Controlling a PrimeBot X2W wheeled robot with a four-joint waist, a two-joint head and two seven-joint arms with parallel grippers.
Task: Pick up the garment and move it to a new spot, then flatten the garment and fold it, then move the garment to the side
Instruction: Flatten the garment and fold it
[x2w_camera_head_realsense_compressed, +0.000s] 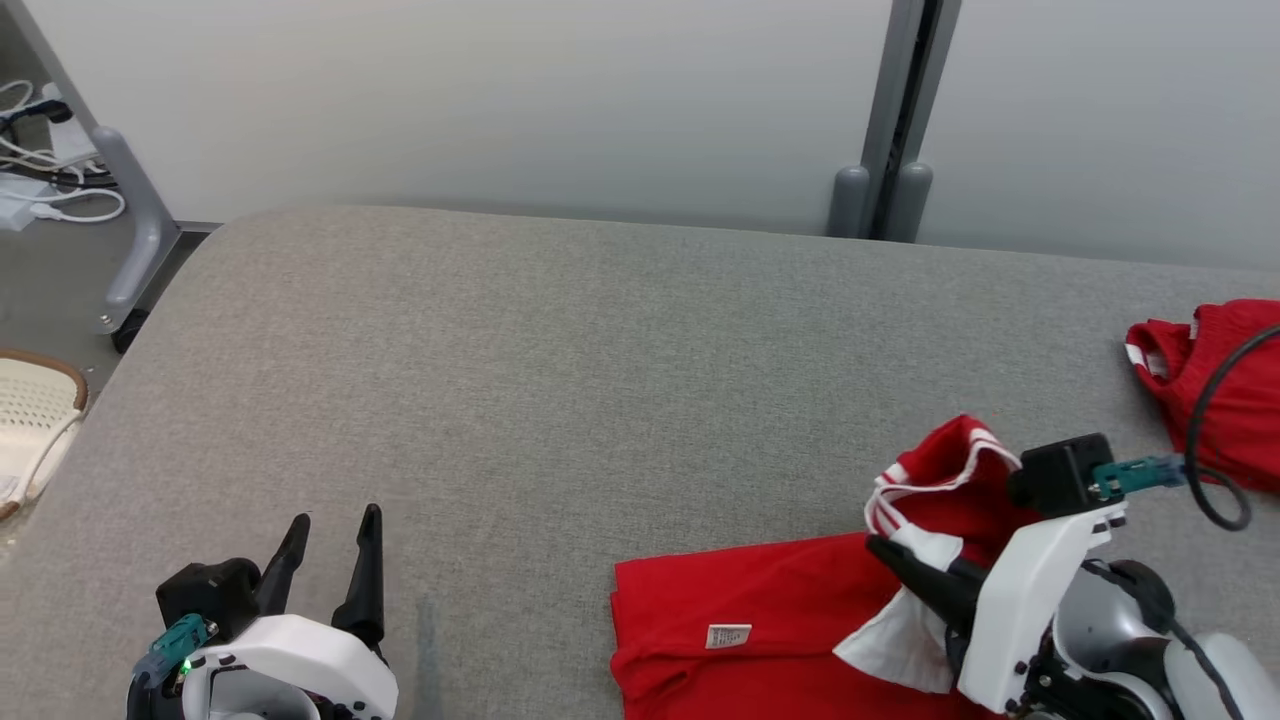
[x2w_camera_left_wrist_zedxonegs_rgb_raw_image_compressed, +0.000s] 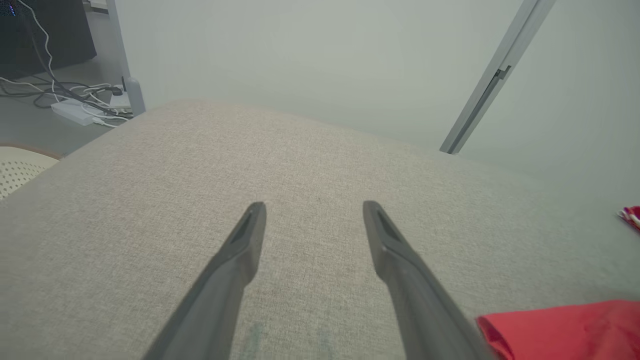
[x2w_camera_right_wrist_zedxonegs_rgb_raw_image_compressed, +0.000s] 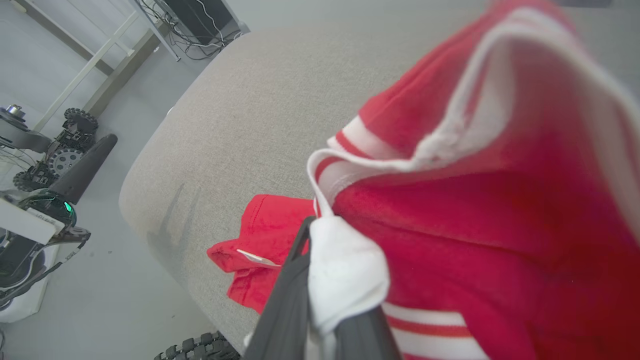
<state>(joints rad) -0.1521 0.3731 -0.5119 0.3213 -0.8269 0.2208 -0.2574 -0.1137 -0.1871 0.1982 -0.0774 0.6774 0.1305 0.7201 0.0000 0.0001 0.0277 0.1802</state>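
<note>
A red garment (x2w_camera_head_realsense_compressed: 760, 610) with white stripes and a white collar lies at the near right of the grey fabric table (x2w_camera_head_realsense_compressed: 560, 380). Its left part is flat with a small white label facing up, and its striped right part is raised in a peak. My right gripper (x2w_camera_head_realsense_compressed: 885, 552) is shut on a white fold of the garment (x2w_camera_right_wrist_zedxonegs_rgb_raw_image_compressed: 475, 225), and in the right wrist view the cloth bunches over the right gripper (x2w_camera_right_wrist_zedxonegs_rgb_raw_image_compressed: 320, 250). My left gripper (x2w_camera_head_realsense_compressed: 336, 520) stands open over bare table at the near left. The left wrist view shows the left gripper (x2w_camera_left_wrist_zedxonegs_rgb_raw_image_compressed: 315, 207) with nothing between its fingers and the garment's edge (x2w_camera_left_wrist_zedxonegs_rgb_raw_image_compressed: 560, 330) to its right.
A second red piece of clothing (x2w_camera_head_realsense_compressed: 1225, 385) lies crumpled at the table's right edge, behind my right wrist's black cable loop (x2w_camera_head_realsense_compressed: 1205, 440). A cream plastic basket (x2w_camera_head_realsense_compressed: 30, 420) stands off the table's left edge. Cables (x2w_camera_head_realsense_compressed: 50, 170) lie on the floor at the far left.
</note>
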